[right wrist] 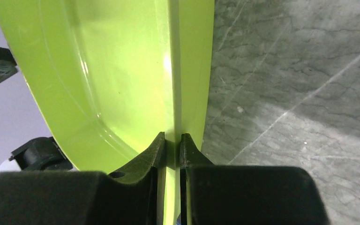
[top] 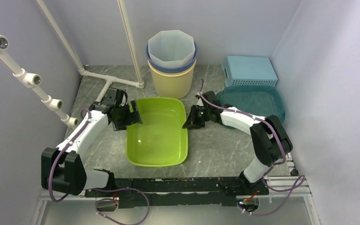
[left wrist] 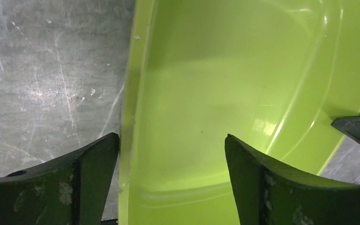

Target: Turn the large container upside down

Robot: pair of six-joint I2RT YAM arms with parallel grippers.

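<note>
The large container is a lime-green plastic tub (top: 157,133), open side up on the grey marble table. My left gripper (top: 132,115) is open and straddles the tub's left rim (left wrist: 127,117): one finger outside the wall, the other inside the basin. My right gripper (top: 188,123) is shut on the tub's right rim (right wrist: 173,93), both fingertips pressed against the thin wall. The tub's far end looks slightly raised off the table.
A stack of buckets (top: 171,63) stands behind the tub. A teal tray (top: 255,101) and a light-blue basket (top: 249,70) lie at the back right. White pipes (top: 108,82) run along the back left. Purple walls enclose the table.
</note>
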